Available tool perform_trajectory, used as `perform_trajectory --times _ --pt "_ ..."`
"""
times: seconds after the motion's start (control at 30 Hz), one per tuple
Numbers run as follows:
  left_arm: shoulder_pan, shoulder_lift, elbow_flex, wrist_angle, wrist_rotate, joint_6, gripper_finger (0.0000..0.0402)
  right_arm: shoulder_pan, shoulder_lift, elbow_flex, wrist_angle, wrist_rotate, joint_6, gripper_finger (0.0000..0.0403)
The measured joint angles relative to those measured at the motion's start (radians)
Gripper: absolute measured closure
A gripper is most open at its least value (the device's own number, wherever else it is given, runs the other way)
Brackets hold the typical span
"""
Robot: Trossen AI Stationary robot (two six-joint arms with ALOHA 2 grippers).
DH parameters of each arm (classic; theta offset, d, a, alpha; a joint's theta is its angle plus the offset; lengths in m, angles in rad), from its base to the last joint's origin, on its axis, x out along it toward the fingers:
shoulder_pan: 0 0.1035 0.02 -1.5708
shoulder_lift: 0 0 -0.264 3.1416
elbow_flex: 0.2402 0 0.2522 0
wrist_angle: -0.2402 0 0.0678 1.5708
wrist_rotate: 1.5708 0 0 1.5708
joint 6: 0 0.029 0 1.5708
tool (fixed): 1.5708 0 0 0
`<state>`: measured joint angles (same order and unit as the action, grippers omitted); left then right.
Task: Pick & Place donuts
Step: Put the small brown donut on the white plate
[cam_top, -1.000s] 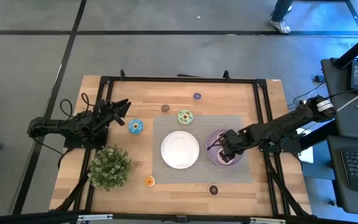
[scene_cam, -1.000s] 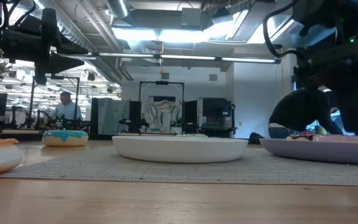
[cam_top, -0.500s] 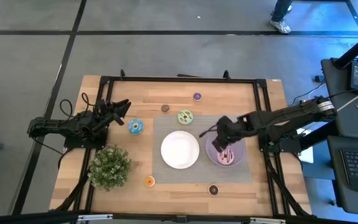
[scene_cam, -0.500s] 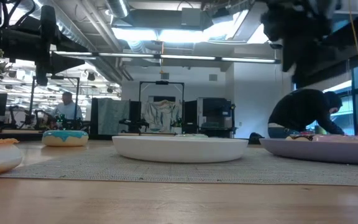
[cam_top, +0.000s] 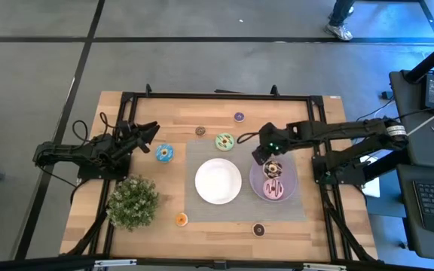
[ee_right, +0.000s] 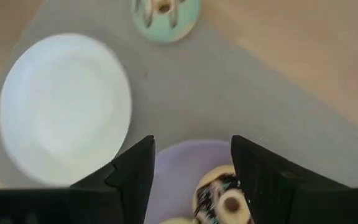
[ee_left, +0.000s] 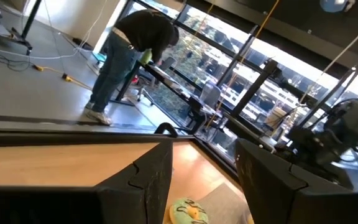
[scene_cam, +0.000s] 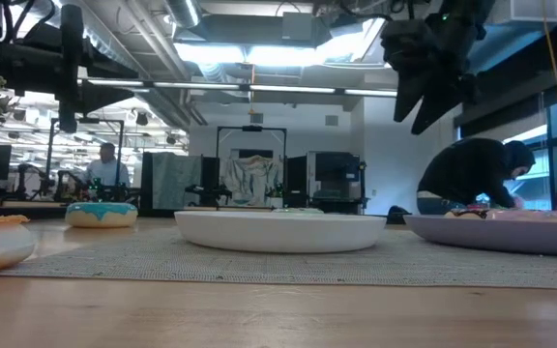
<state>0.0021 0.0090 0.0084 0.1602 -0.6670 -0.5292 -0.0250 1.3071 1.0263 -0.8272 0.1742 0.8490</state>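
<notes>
Two donuts lie flat in the purple plate (cam_top: 256,187): a brown-iced one (cam_top: 273,167) and a pink dark-striped one (cam_top: 274,189). The green donut (cam_top: 224,141) lies on the grey mat and the blue one (cam_top: 164,153) on the wood. Tiny rings lie about: brown (cam_top: 200,131), purple (cam_top: 239,117), orange (cam_top: 181,219), dark brown (cam_top: 258,229). My right gripper (cam_top: 261,152) hangs open and empty above the purple plate's far rim, high in the low view (scene_cam: 431,85). My left gripper (cam_top: 148,131) waits open at the table's left, beside the blue donut.
A white plate (cam_top: 218,181) sits on the grey mat (cam_top: 239,214) beside the purple one. A potted plant (cam_top: 134,202) stands at the near left. A black frame (cam_top: 217,96) runs round the table. People show in the room beyond.
My right gripper has risen from the purple plate and moved toward the far edge, a little to the left. The two donuts on that plate, covered by the arm before, now show in the high view.
</notes>
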Motion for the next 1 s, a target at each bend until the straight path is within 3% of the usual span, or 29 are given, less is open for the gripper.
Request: perform_trajectory --times 0.17,0.47,0.7,0.83,1.0 --pt "0.000 0.000 0.000 0.001 0.049 0.034 0.0224 -0.034 0.000 -0.001 -0.002 0.019 -0.043 0.0189" --pt "0.000 0.000 0.000 0.000 0.124 -0.010 0.0152 -0.061 0.000 -0.001 -0.072 0.019 -0.094 0.0189" --pt "0.000 0.008 0.009 -0.007 0.112 -0.088 0.0147 -0.111 0.000 -0.001 -0.068 0.018 -0.169 0.0189" --pt "0.000 0.101 0.079 -0.044 0.064 -0.040 0.0155 -0.166 0.000 -0.001 -0.064 0.019 -0.212 0.0189" --pt "0.011 0.369 0.275 -0.260 -0.016 -0.091 0.0160 -0.232 0.000 -0.001 -0.037 0.018 -0.261 0.0189"
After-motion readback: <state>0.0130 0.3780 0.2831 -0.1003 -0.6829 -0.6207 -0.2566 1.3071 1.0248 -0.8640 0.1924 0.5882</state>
